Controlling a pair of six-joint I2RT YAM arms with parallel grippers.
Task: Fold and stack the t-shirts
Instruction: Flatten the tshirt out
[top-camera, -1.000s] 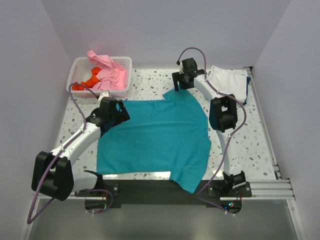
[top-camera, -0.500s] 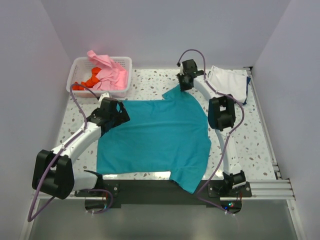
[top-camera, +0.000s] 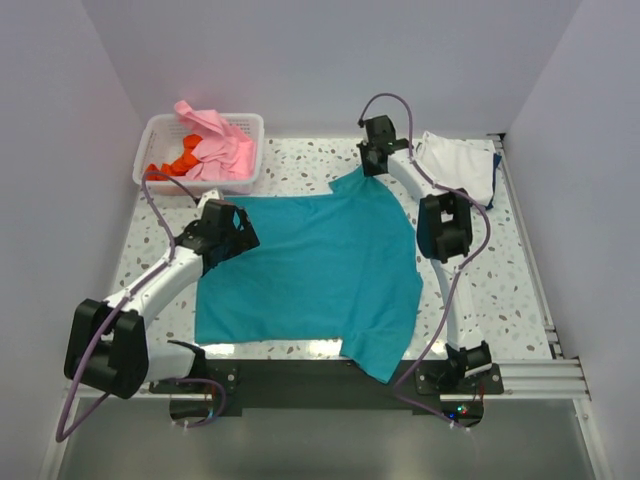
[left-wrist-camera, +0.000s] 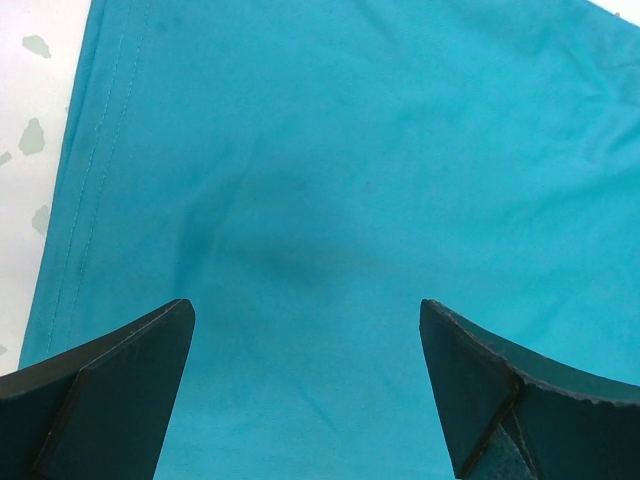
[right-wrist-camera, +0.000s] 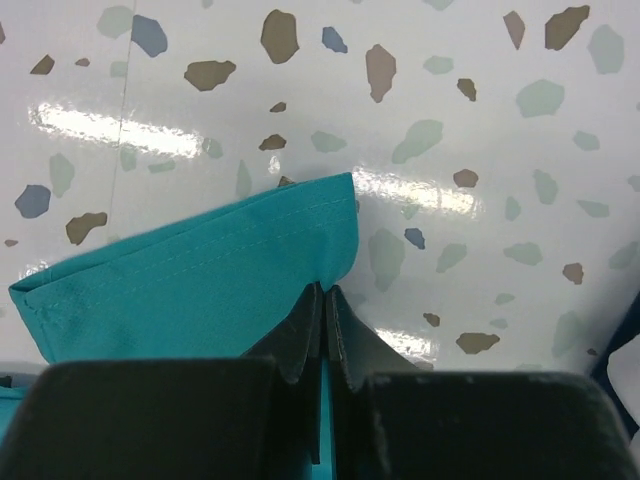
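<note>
— Where's the teal shirt (top-camera: 310, 270)?
— Flat on the bench (top-camera: 500, 290). My right pincer (right-wrist-camera: 325, 300) is clamped on its far hem; my left pincer (left-wrist-camera: 305, 330) hovers open above it.
— Handling?
— Light and limp, I'd say; best gripped at the hems.

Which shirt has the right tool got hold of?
The teal t-shirt, spread flat mid-table: the right tool is shut on its hemmed far corner. The pink shirt and orange-red shirt lie in the basket; the white shirt sits far right.

Teal t-shirt (top-camera: 310, 265) flat on speckled table (top-camera: 300, 165)
</note>
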